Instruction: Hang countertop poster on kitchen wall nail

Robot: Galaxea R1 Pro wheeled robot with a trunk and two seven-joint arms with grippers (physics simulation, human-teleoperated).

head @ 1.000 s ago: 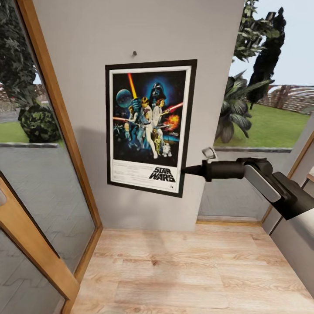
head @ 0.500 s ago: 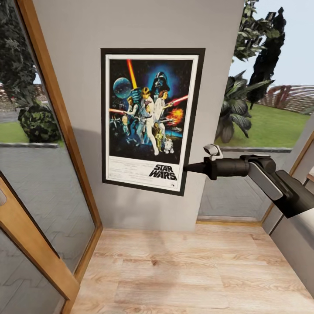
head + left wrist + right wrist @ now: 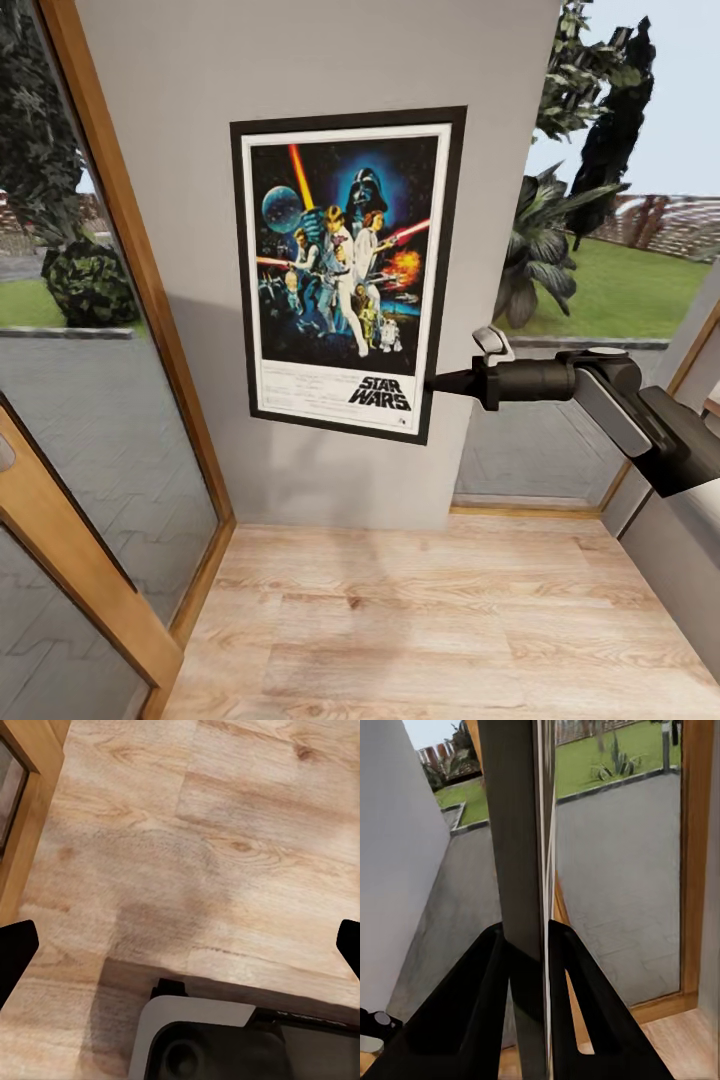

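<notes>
**Poster held flat against wall by right gripper**

The right gripper (image 3: 432,383) is clamped on the right edge of the poster (image 3: 345,270), near its lower corner. In the right wrist view the two black fingers (image 3: 480,1005) press on either side of the frame's thin edge (image 3: 521,870), which runs straight up between them.

The poster stands upright, with a very slight tilt, flat against the grey wall (image 3: 200,150). Black frame, white border and the logo at the bottom are all legible. The right arm (image 3: 600,395) reaches in level from the right.

The left gripper (image 3: 180,945) hangs spread apart, pointing down at the wooden floor (image 3: 225,832), with its two dark fingertips at opposite edges of the left wrist view and nothing between them.

A wood-framed glass door (image 3: 90,420) stands left of the wall. A window (image 3: 600,250) to the right looks onto lawn and plants.
</notes>
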